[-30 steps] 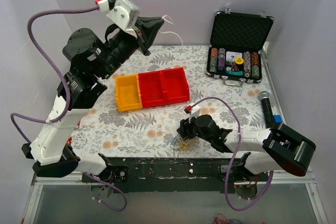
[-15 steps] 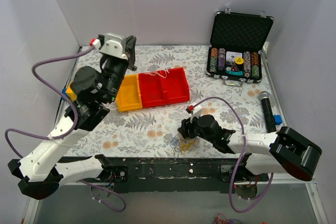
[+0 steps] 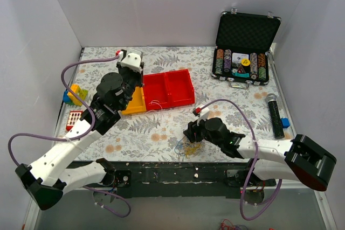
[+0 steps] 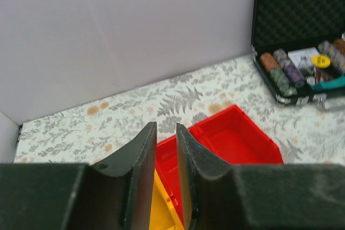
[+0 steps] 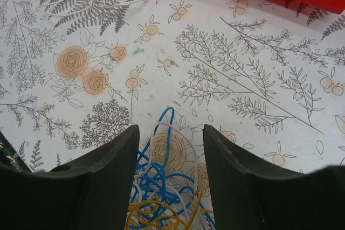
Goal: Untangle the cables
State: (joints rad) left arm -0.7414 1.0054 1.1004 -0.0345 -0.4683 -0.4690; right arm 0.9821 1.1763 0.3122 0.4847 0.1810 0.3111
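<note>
The cables [image 3: 186,146] are a small tangle of blue, yellow-orange and whitish wires near the table's front edge. My right gripper [image 3: 190,133] hovers right over them, open. In the right wrist view its jaws [image 5: 170,130] straddle the bundle [image 5: 164,192] without pinching it. One separate whitish wire [image 3: 153,104] lies across the front of the red bin and onto the table; it also shows in the right wrist view [image 5: 97,1]. My left gripper [image 3: 138,76] is over the seam of the yellow and red bins. Its jaws [image 4: 166,133] stand a narrow gap apart with nothing between them.
A red double bin [image 3: 172,87] and a yellow bin [image 3: 135,104] sit mid-table. An open poker chip case [image 3: 248,41] stands at the back right. A microphone [image 3: 274,114] lies at the right edge. Coloured toy blocks [image 3: 74,94] and a red grid piece [image 3: 74,118] are at the left.
My left arm has swung down from high up to well above the bins. The whitish wire it held aloft now lies across the red bin. The right gripper has barely moved.
</note>
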